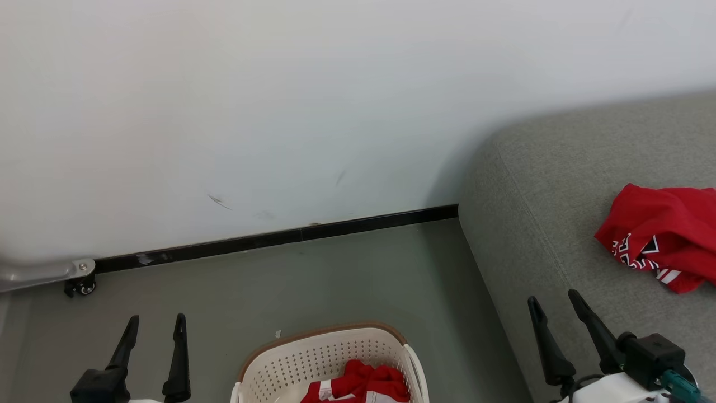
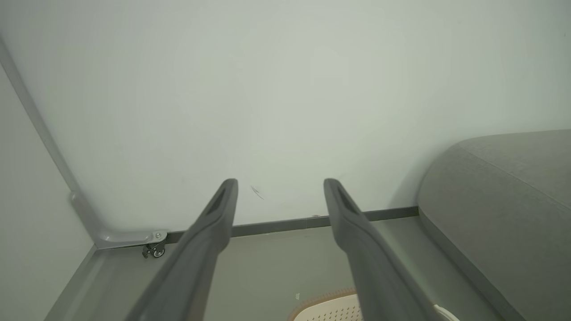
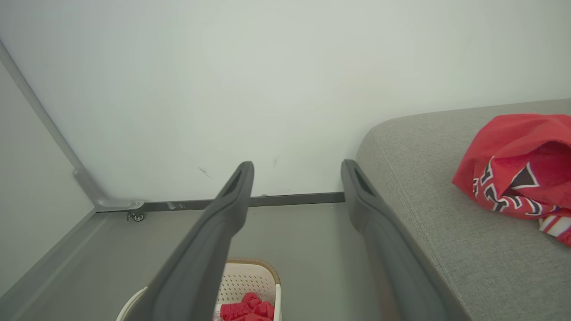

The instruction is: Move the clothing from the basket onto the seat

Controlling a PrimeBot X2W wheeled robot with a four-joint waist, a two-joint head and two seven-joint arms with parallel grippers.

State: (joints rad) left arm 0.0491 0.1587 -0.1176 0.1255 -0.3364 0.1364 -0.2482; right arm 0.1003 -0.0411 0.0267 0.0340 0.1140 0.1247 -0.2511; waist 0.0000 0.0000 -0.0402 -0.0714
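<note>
Left fingers (image 1: 179,358), right fingers (image 1: 594,327) apart, empty | one garment (image 1: 665,235) on seat (image 1: 559,168) | second garment (image 1: 363,383) in basket (image 1: 302,364)

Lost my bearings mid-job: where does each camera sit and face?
Head: on the head, looking down at basket, floor, seat; left tool and right tool at the bottom.
Left wrist: along its open tool toward the wall, basket rim below.
Right wrist: along its open tool toward wall and seat.
Shared: head and right wrist both show the red garment on the seat.
</note>
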